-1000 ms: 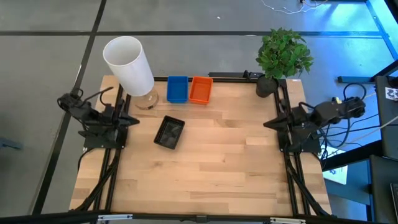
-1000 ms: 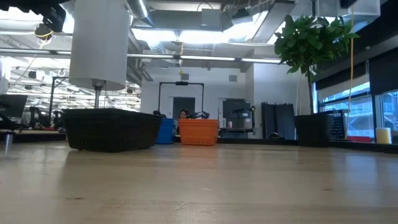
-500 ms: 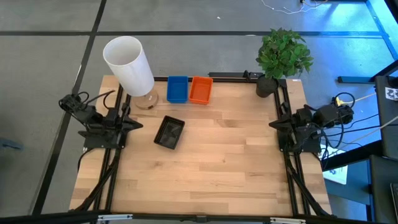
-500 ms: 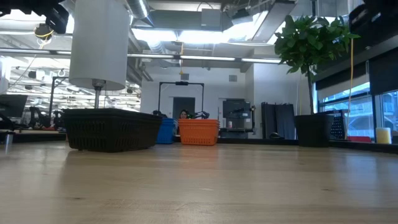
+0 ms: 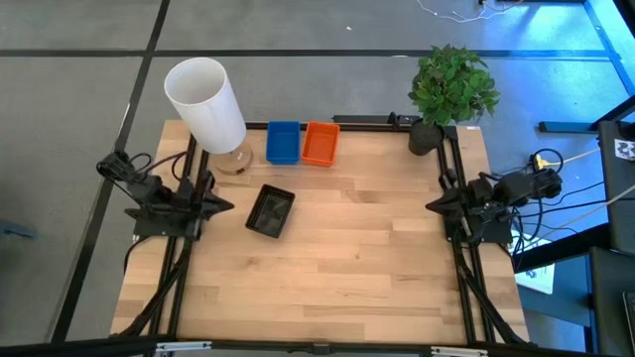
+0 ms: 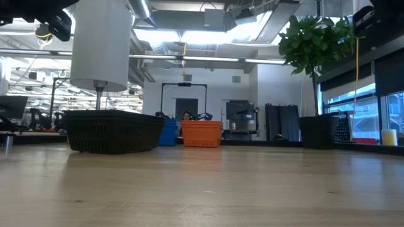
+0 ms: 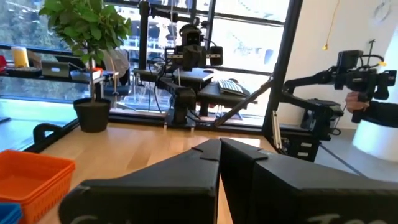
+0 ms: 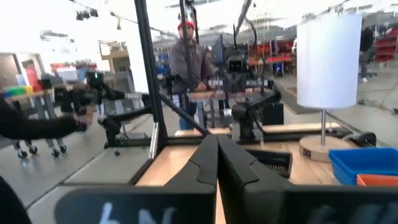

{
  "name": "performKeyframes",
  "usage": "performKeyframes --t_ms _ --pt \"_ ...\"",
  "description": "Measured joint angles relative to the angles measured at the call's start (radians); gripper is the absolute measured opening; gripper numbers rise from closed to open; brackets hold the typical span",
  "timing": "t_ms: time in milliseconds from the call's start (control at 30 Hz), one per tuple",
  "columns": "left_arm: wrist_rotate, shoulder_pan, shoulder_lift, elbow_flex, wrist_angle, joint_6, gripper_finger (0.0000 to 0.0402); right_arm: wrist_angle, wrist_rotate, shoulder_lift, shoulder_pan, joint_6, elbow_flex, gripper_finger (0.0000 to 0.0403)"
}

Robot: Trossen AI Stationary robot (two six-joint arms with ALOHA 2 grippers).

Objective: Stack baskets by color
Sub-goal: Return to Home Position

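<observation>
Lying askew just in front of the white cylinder [image 5: 205,104], toward the middle of the surface [image 5: 337,268], the black basket [image 5: 270,211] is touched by neither arm. The blue basket [image 5: 283,142] is set just beside the cylinder's base, on the side toward the potted plant [image 5: 451,89]. The orange basket [image 5: 319,144] is placed right alongside the blue one, on its far side from the cylinder. The left end effector [image 5: 223,205] is held in front of the cylinder at the same edge of the surface, near the black basket but apart from it. Its fingers are pressed together with nothing between them, as is shown in the left wrist view. The right end effector [image 5: 432,205] is held well apart from the cylinder at the opposite edge, and its fingers are likewise pressed together on nothing.
</observation>
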Motion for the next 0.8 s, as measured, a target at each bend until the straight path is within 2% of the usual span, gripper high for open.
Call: performKeyframes --t_ms 400,800 --pt "0.001 0.000 0.000 -0.225 0.288 0.050 0.0000 0.233 -0.027 0.000 0.000 0.001 -0.220 0.0000" --pt "0.004 0.000 0.000 -0.233 0.263 0.132 0.0000 0.249 -0.040 0.002 -0.001 -0.058 -0.336 0.0000"
